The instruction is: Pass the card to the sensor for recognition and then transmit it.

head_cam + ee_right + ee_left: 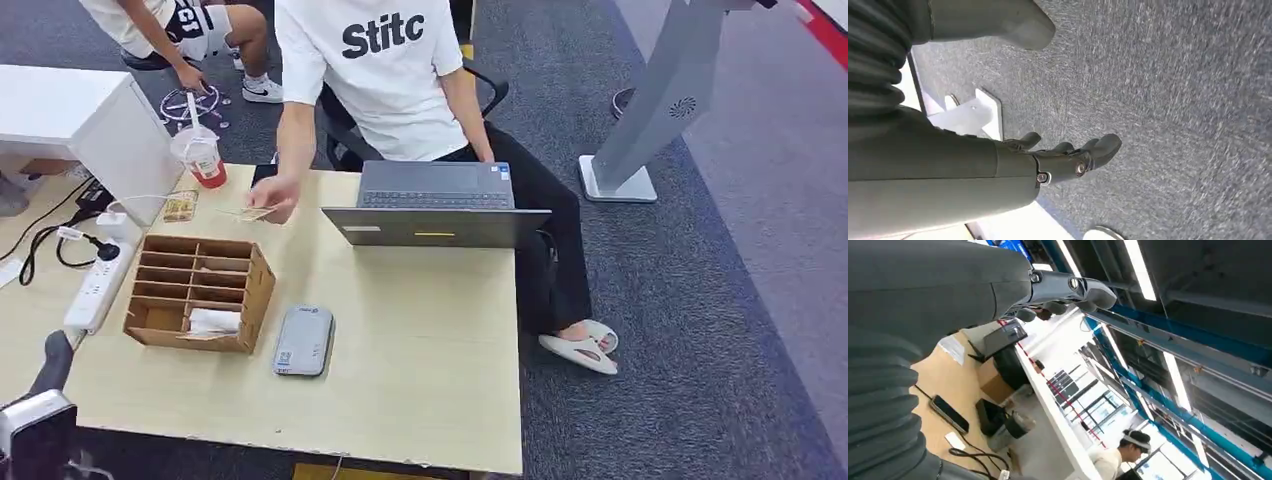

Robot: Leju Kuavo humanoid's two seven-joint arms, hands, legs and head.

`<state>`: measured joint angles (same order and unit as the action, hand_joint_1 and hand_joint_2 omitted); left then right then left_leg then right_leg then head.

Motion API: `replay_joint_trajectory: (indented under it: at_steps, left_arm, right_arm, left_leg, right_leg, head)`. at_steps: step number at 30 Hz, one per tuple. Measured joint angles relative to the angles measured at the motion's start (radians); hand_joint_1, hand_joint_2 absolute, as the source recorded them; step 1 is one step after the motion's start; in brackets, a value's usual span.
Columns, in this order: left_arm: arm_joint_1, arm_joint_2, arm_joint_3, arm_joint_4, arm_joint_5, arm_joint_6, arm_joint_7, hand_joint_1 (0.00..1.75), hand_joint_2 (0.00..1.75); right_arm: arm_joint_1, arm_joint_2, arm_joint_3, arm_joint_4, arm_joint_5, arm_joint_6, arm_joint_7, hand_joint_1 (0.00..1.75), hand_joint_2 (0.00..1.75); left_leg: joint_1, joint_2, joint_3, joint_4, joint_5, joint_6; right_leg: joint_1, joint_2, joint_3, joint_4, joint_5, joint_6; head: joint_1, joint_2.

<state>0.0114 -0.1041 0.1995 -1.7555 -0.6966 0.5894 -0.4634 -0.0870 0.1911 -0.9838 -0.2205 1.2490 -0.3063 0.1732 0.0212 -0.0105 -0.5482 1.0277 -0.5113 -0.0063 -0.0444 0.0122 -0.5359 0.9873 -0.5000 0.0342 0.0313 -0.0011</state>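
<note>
Left hand [52, 365] at table's [420, 380] near-left corner, fingers apart, holding nothing. 1 power strip [97, 288] on left edge, 1 wooden organizer [200, 292], 1 grey sensor [303, 340] beside it. Person's hand [268, 197] holds 1 card [243, 213] nr far edge. 1 laptop [437, 205]. Right hand [1068, 160] over carpet, relaxed, nothing held.
</note>
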Motion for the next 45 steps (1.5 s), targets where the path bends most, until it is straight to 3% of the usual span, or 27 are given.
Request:
replay_joint_trajectory:
  at_steps: [7, 14, 28, 29, 30, 38, 45]
  left_arm:
    - [-0.127, 0.047, -0.070, 0.108, -0.138, -0.006, 0.092, 0.00, 1.75]
    - [-0.242, 0.086, -0.189, 0.217, -0.248, -0.005, 0.196, 0.00, 1.75]
    - [-0.484, 0.152, -0.507, 0.447, -0.450, 0.008, 0.431, 0.00, 1.75]
    - [-0.496, 0.155, -0.529, 0.458, -0.464, 0.008, 0.447, 0.19, 1.75]
    - [-0.511, 0.160, -0.552, 0.470, -0.477, 0.009, 0.467, 1.75, 1.75]
    - [-0.625, 0.196, -0.724, 0.572, -0.582, 0.021, 0.603, 1.75, 1.75]
    - [-0.738, 0.254, -0.884, 0.655, -0.688, 0.038, 0.734, 1.75, 1.75]
  right_arm:
    - [-0.004, 0.003, 0.000, 0.004, 0.021, 0.010, 0.002, 0.00, 1.75]
    - [-0.007, 0.008, 0.000, 0.005, 0.040, 0.020, 0.006, 0.00, 1.75]
    - [-0.017, 0.018, 0.006, 0.009, 0.079, 0.045, 0.020, 0.00, 1.75]
    - [-0.017, 0.019, 0.007, 0.010, 0.081, 0.048, 0.020, 0.00, 1.75]
    - [-0.018, 0.019, 0.009, 0.010, 0.082, 0.052, 0.021, 0.00, 1.75]
    - [-0.019, 0.024, 0.022, 0.011, 0.101, 0.061, 0.021, 0.00, 1.75]
    - [-0.022, 0.027, 0.027, 0.013, 0.116, 0.075, 0.023, 0.00, 1.75]
  left_leg:
    - [0.000, 0.000, 0.000, 0.000, 0.000, 0.000]
    - [0.000, 0.000, 0.000, 0.001, 0.000, 0.000]
    - [0.000, 0.000, -0.001, 0.001, 0.000, 0.000]
    - [0.000, 0.000, -0.001, 0.001, 0.000, 0.000]
    - [0.000, 0.000, -0.001, 0.001, 0.000, 0.000]
    - [0.000, 0.000, -0.001, 0.001, 0.000, 0.000]
    - [0.000, 0.000, -0.002, 0.001, 0.001, 0.001]
  right_leg:
    - [0.000, 0.000, -0.001, 0.000, 0.000, 0.000]
    - [0.000, 0.001, -0.001, 0.000, 0.000, 0.000]
    - [0.000, 0.001, -0.001, 0.000, 0.001, 0.001]
    - [0.000, 0.001, -0.001, 0.000, 0.001, 0.001]
    - [0.000, 0.001, -0.001, 0.000, 0.001, 0.001]
    - [0.000, 0.001, -0.002, 0.001, 0.001, 0.001]
    - [0.000, 0.001, -0.002, 0.001, 0.001, 0.000]
  head:
    - [0.000, 0.000]
    - [0.000, 0.000]
    - [0.000, 0.000]
    - [0.000, 0.000]
    - [0.000, 0.000]
    - [0.000, 0.000]
    - [0.000, 0.000]
